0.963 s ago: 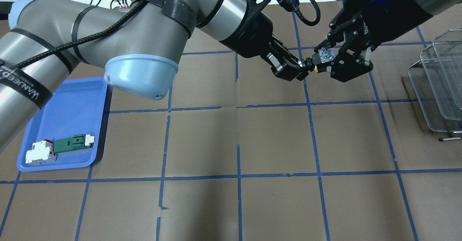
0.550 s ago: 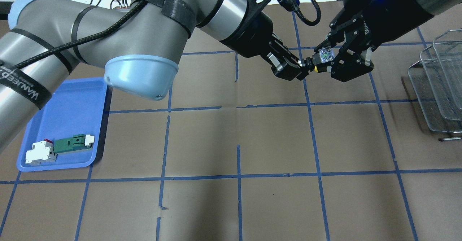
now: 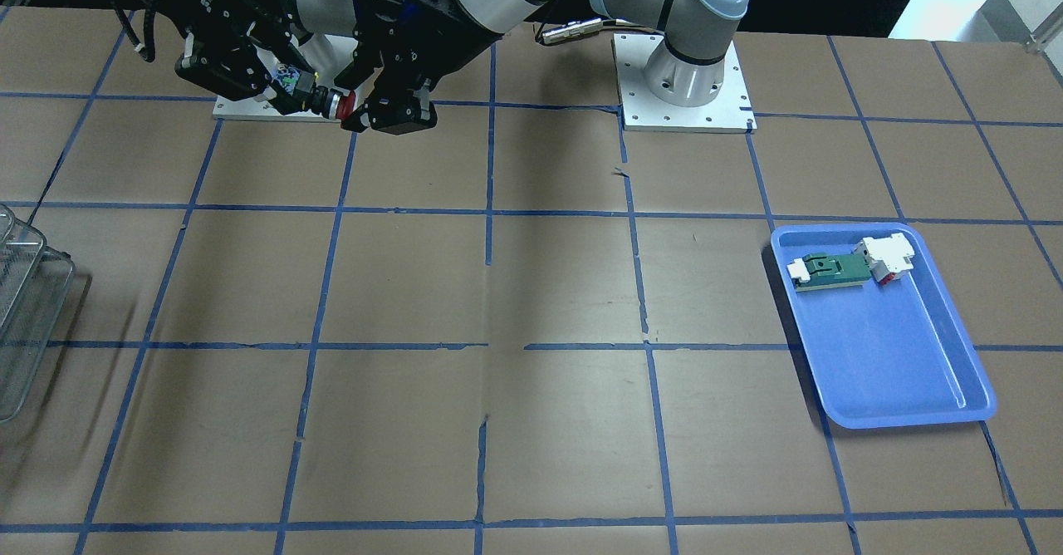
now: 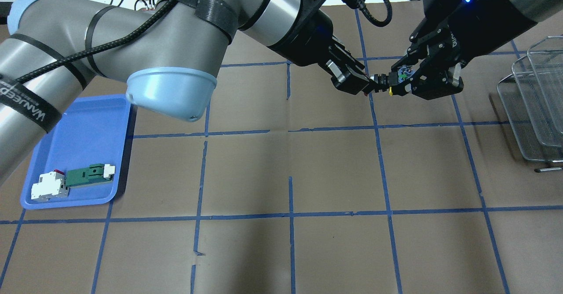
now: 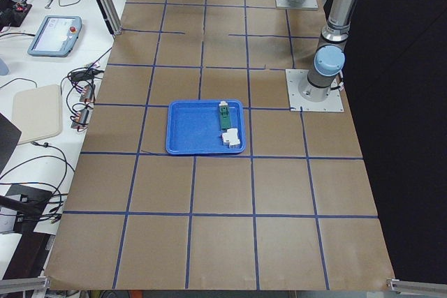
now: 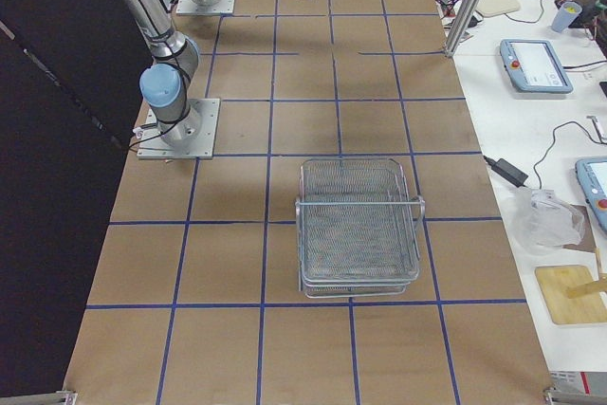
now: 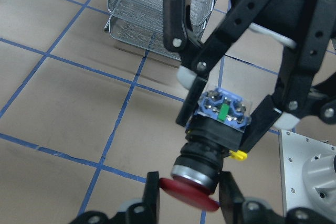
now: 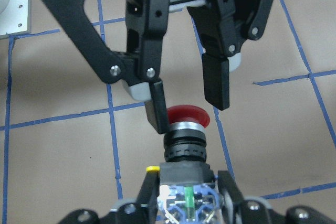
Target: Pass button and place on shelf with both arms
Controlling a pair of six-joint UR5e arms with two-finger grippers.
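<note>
- The left gripper (image 7: pixel 189 195) is letting go of the button's red cap (image 8: pixel 188 115), with a finger still to either side of the rim.
- The right gripper (image 8: pixel 187 184) grasps the opposite end, its fingers closed on the bluish clear block (image 7: pixel 223 109). The button bridges the two tools in mid-air, roughly level, above the table's far side near the robot bases.
- The mushroom cap is glossy and the black collar (image 8: pixel 185 148) is ribbed. A small yellow tab (image 7: pixel 240 155) juts from the block's corner.
- The shelf (image 6: pixel 358 234), silver wire mesh with rounded rims, stands well apart at the table edge on the robot's right. A stretch of brown table (image 4: pixel 334 170), gridded with blue tape, separates it from the grippers.
- A blue tray (image 4: pixel 88 122) sits far off on the robot's left, holding a green-and-white part (image 4: pixel 88 174) and a white block (image 4: pixel 48 187).
</note>
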